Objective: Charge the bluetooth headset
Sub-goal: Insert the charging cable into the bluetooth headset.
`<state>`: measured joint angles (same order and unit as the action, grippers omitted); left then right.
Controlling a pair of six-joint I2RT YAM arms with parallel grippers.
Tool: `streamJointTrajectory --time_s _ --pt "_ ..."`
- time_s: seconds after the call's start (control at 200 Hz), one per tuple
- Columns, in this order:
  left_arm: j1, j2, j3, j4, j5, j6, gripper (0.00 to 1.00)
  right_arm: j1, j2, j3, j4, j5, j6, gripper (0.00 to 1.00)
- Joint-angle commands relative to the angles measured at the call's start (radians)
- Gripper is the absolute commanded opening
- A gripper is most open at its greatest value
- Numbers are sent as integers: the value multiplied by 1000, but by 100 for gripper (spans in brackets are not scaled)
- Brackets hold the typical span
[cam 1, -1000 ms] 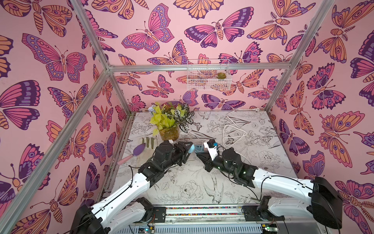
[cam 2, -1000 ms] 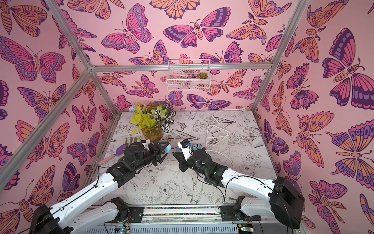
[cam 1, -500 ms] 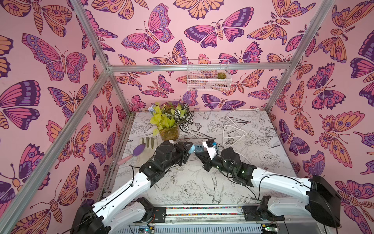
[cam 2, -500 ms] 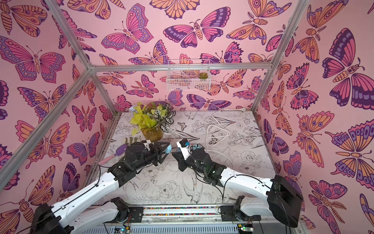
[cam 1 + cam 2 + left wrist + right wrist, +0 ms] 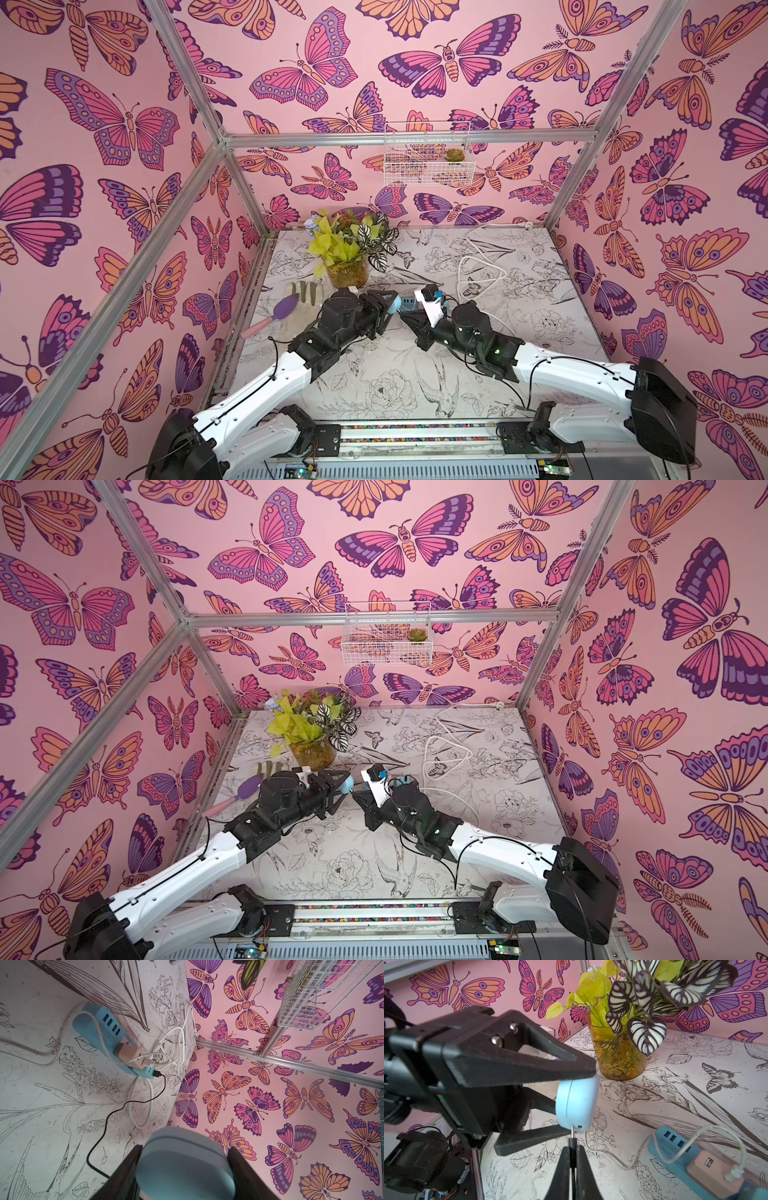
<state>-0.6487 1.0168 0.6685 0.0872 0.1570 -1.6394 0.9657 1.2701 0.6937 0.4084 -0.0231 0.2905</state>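
The headset's pale blue charging case [image 5: 577,1103] is held above the table, with my left gripper [image 5: 184,1150] shut on its two rounded ends. It also shows in both top views as the case [image 5: 395,302] [image 5: 347,784] at the tip of the left gripper [image 5: 392,306]. My right gripper [image 5: 572,1148] is shut on a black cable plug [image 5: 572,1142]. The plug's metal tip touches the case's lower edge right beside a small dark port. The black cable [image 5: 104,1126] runs to a blue power strip [image 5: 97,1030].
A plant in an amber vase [image 5: 347,272] stands just behind the grippers. A glove [image 5: 307,293] and a purple brush [image 5: 284,307] lie at the left. White cable loops [image 5: 478,266] lie at the back right. A wire basket [image 5: 428,162] hangs on the back wall.
Both arms have barely moved. The right gripper has edged slightly toward the case with the plug.
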Motion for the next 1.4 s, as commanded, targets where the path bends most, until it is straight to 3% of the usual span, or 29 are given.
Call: streamJointTrajectory --time_s 0.0,0.226,1.393 --pt "-21 1 -8 34 36 0 9 8 12 47 43 40 -1 0" --pt "-25 -16 -23 33 30 3 5 8 -14 54 9 97 -1 0" --pt "-26 -32 -12 20 -22 -11 6 10 -3 18 30 82 13 0"
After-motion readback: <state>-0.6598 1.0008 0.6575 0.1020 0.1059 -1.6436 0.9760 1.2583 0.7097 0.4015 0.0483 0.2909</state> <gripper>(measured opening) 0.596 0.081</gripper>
